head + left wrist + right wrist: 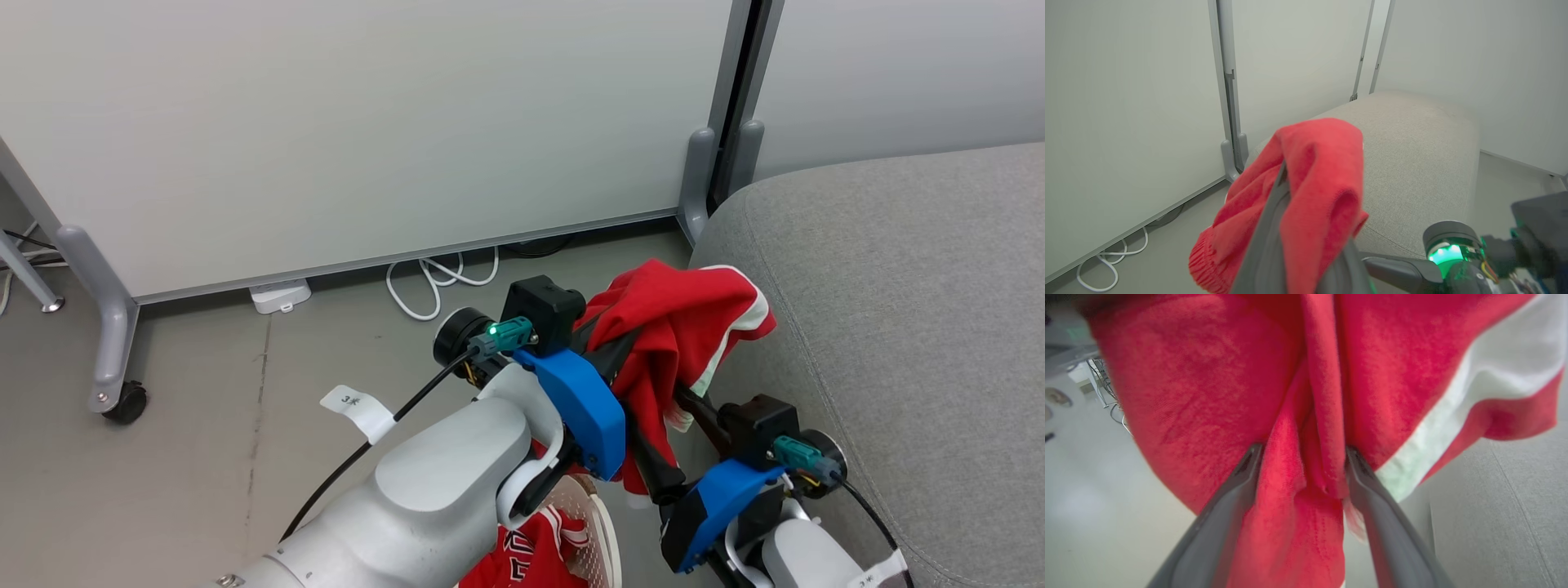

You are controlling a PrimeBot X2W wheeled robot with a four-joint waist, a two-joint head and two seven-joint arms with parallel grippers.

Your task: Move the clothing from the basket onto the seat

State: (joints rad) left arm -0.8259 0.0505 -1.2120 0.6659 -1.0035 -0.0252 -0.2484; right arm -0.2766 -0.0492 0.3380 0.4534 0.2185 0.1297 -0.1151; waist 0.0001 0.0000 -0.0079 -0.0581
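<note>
Clothing (661,327) hangs pinched in raised left end effector (1285,179), draped through wide-open right end effector (1303,451).

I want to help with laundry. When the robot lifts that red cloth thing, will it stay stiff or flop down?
Probably floppy: the red garment sags in folds around the left gripper holding it. It looks light too, thin fabric bunched in one small pinch. It might slide off, since most hangs loose.

Two red garments (678,318) were counted; one basket (600,523), one grey couch (898,327) and one white power strip (280,296) were noted.
</note>
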